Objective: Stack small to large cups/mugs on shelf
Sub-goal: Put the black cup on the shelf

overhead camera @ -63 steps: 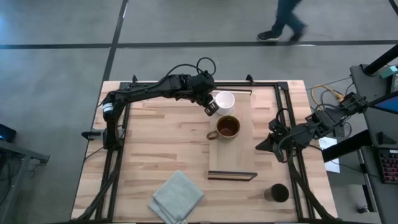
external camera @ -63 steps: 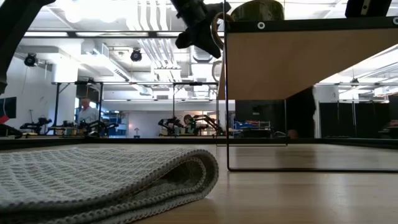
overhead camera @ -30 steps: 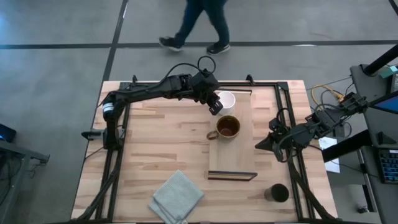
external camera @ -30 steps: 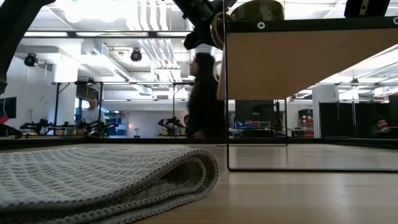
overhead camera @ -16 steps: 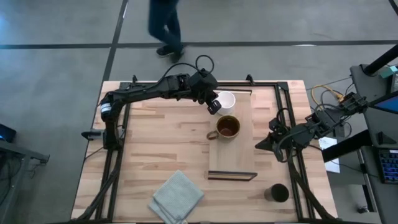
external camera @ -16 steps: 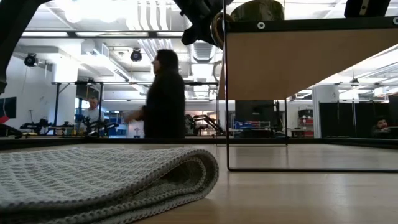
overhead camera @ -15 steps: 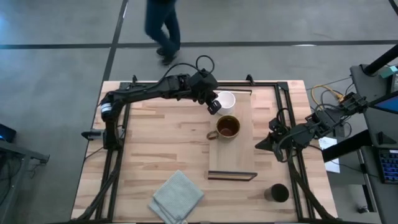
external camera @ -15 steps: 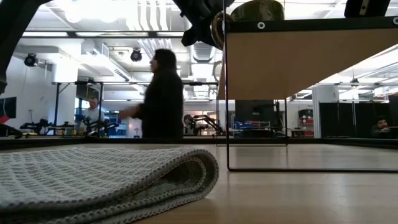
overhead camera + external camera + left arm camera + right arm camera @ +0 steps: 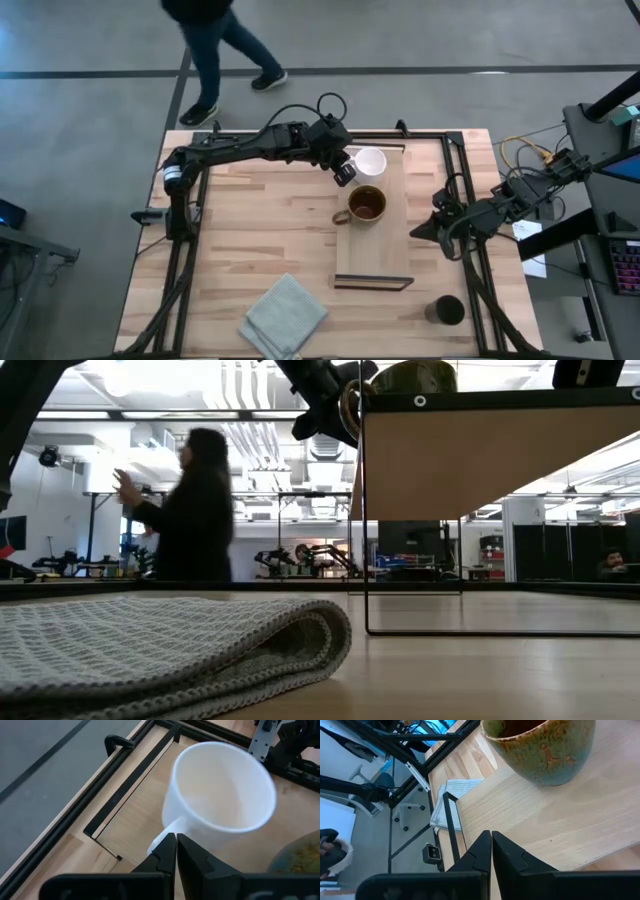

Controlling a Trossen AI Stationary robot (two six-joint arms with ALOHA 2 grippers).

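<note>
The white mug (image 9: 371, 160) is at the far end of the light-wood shelf (image 9: 385, 250). My left gripper (image 9: 345, 170) is at the mug's left side, shut and empty, its tips against the handle. The mug's mouth shows open in the left wrist view (image 9: 220, 785). The glossy brown mug (image 9: 366, 204) stands on the shelf just nearer, handle toward the left. It also shows in the right wrist view (image 9: 540, 750). The dark cup (image 9: 446, 310) stands on the table at the near right. My right gripper (image 9: 420, 235) is shut and empty beside the shelf's right edge. My left gripper touches the white mug's handle (image 9: 169, 829) with its two shut fingers (image 9: 161, 856). The fingers come from the table's left, slanting down. The mug stays mouth up over the shelf's far end. Whether its base rests on the shelf, I cannot tell.
A folded grey cloth (image 9: 285, 315) lies at the table's near edge and fills the low view's front (image 9: 170, 640). The shelf's dark metal rim (image 9: 373, 283) is at its near end. A person (image 9: 210, 40) walks on the floor beyond the far edge.
My left gripper, still shut and empty, has pushed the white mug a little toward the table's right edge. The person has walked leftward past the far edge.
</note>
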